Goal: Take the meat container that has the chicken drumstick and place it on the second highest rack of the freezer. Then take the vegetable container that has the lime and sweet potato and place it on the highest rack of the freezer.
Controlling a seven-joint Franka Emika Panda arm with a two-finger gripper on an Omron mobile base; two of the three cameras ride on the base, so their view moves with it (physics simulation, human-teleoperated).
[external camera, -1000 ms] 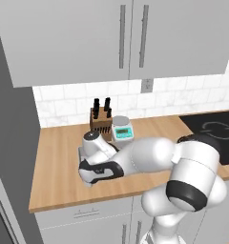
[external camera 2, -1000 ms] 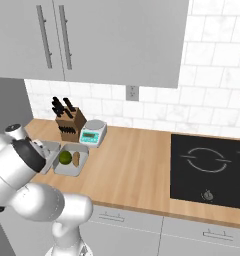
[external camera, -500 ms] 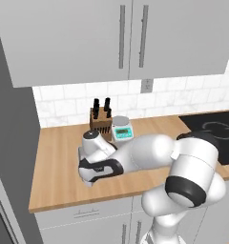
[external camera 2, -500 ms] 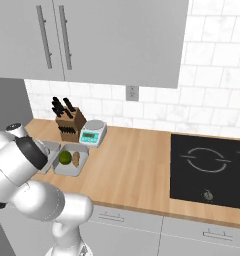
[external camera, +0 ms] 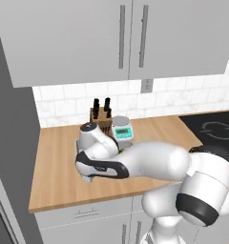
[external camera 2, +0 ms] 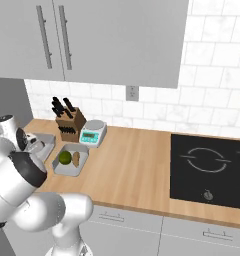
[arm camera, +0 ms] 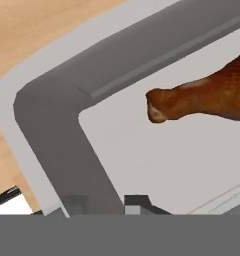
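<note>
From the left base view, the white arm bends low over the pale wooden counter [external camera: 59,176], in front of the dark wooden knife block [external camera: 101,116] and the small teal kitchen scale [external camera: 121,132].

From the right base view, the grey rectangular meat container [external camera 2: 46,142] sits just beside the grey vegetable container [external camera 2: 68,169], which holds the round green lime [external camera 2: 65,157] and the tan sweet potato [external camera 2: 76,159].

In the hand view, the gripper [arm camera: 104,206] straddles the meat container's rim; the reddish-brown chicken drumstick [arm camera: 207,95] lies inside. Whether the claw pinches it, I cannot tell.
</note>
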